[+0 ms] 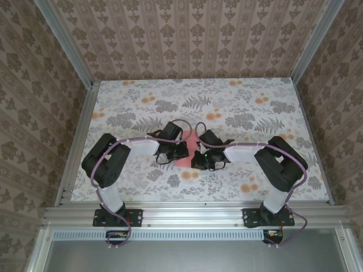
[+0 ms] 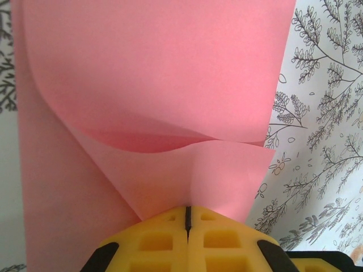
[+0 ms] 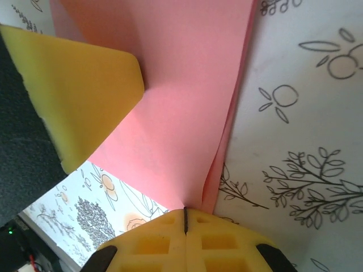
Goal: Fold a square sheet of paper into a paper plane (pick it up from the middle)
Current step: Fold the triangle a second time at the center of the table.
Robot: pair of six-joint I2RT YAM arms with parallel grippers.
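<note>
Yellow pads [image 2: 221, 243] of my left jaws are pressing flat together, pinching a lifted flap of the pink paper [image 2: 153, 68] right at their seam. On the right wrist, the pads [image 3: 153, 243] of my right jaws are clenching the same way, with a folded edge of the paper running into their seam. Just past them a yellow finger [image 3: 85, 96] of the other arm is hanging over the paper; I cannot tell whether it is touching.

Farther out, the flap is bowing in a loose curl instead of lying creased. The rest of the paper is resting on the worktop [image 1: 255, 113], midway between my two arms.

Both grips are biting one thin piece, so I am judging that any pull apart could tear it at a pinch. Laying the curl down off line would be setting a crooked crease and a lopsided plane. The paper could also be sliding if little is pinning it.

Grey leaves and orange flowers are covering the worktop. Aluminium rails [image 1: 193, 212] are framing it, and patterned beige walls [image 1: 187, 34] are closing in three sides.
</note>
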